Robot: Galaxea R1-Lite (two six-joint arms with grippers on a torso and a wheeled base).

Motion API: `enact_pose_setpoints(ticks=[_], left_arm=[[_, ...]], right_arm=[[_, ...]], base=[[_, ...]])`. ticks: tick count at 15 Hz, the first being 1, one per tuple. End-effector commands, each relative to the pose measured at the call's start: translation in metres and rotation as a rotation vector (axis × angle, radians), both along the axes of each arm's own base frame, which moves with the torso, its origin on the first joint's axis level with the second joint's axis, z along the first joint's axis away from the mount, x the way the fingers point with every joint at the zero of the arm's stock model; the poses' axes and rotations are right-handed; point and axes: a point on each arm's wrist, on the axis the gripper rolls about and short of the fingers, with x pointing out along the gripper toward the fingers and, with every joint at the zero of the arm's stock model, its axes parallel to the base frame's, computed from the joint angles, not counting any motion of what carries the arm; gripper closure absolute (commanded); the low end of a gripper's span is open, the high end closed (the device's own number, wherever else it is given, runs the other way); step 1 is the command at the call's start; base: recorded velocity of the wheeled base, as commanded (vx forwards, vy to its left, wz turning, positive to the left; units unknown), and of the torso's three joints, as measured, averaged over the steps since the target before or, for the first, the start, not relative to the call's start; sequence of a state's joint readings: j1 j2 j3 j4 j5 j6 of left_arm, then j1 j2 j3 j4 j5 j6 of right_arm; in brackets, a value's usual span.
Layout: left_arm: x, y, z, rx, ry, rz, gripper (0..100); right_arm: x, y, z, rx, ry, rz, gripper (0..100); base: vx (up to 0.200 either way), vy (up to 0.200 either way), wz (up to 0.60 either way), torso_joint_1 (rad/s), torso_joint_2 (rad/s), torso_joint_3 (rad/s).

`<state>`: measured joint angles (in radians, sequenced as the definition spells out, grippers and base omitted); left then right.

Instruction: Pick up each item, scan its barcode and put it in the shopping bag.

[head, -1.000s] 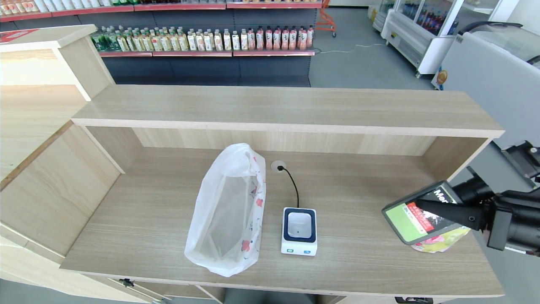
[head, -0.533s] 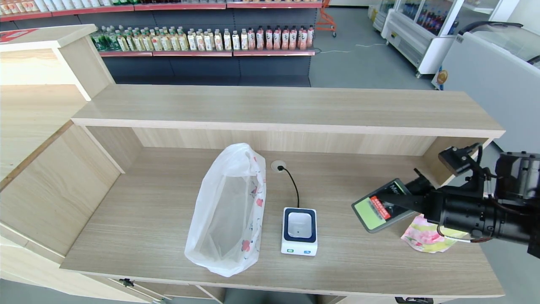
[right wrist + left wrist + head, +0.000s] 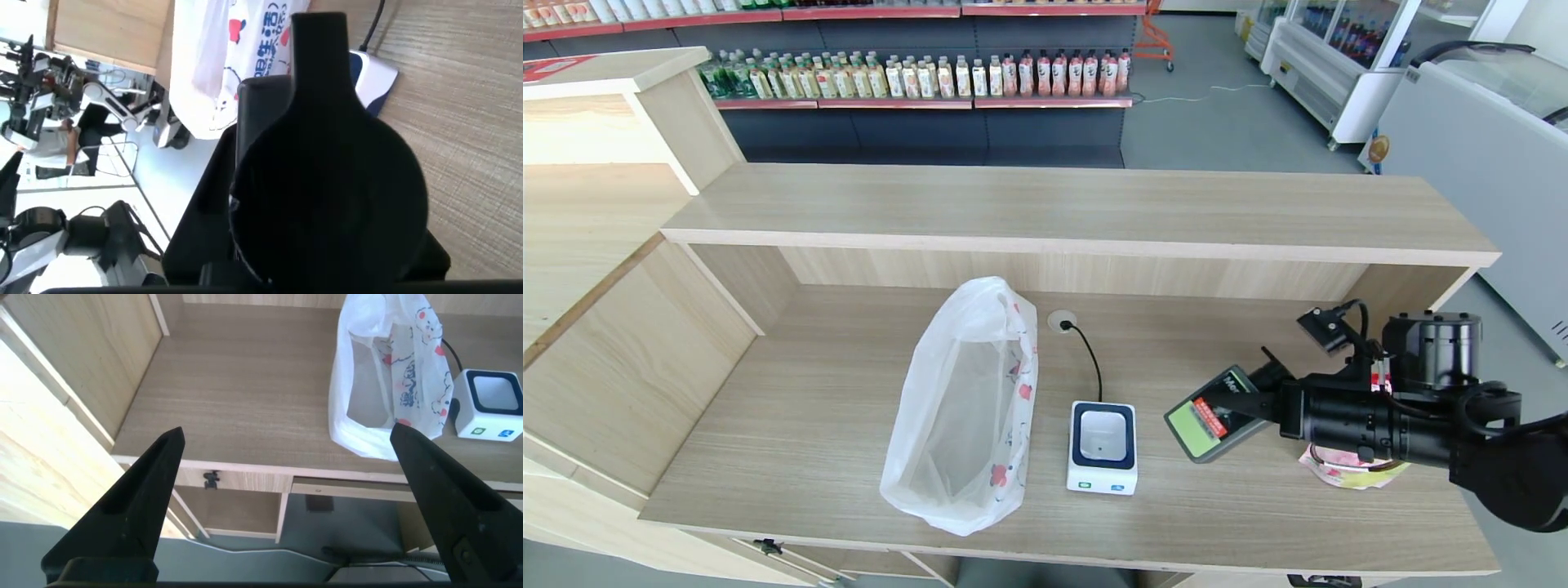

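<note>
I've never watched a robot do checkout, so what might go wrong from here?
The right pincer grips the box by one end, so it might slip or tilt before reaching the scanner. The shopping bag stands open on the counter, but the box may catch on its mouth instead of dropping in.

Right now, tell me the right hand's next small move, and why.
Probably carry the box leftward until it hangs over the scanner, whose window faces up. The right hand grips the box above the counter, just right of the scanner and not yet over its window, so a barcode likely cannot be read there. The shopping bag lies beyond the scanner, for afterwards.
</note>
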<state>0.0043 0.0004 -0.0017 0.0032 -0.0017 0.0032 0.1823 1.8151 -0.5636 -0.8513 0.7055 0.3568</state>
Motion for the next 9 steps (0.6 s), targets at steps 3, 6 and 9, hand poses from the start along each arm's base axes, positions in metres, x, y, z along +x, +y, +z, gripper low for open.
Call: enact_pose_setpoints(ticks=[3, 6, 9], left_arm=[[0.000, 0.000, 0.000, 0.001, 0.000, 0.001, 0], [0.000, 0.000, 0.000, 0.000, 0.000, 0.001, 0], [0.000, 0.000, 0.000, 0.001, 0.000, 0.001, 0]], right_arm=[[0.006, 0.017, -0.013, -0.020, 0.010, 0.014, 100], [0.008, 0.025, -0.015, -0.017, -0.010, 0.033, 100], [0.014, 0.038, -0.019, -0.047, -0.017, -0.001, 100]], base=[[0.000, 0.067, 0.00, -0.001, 0.00, 0.001], [0.000, 0.200, 0.00, 0.006, 0.00, 0.001], [0.000, 0.000, 0.00, 0.000, 0.00, 0.000]])
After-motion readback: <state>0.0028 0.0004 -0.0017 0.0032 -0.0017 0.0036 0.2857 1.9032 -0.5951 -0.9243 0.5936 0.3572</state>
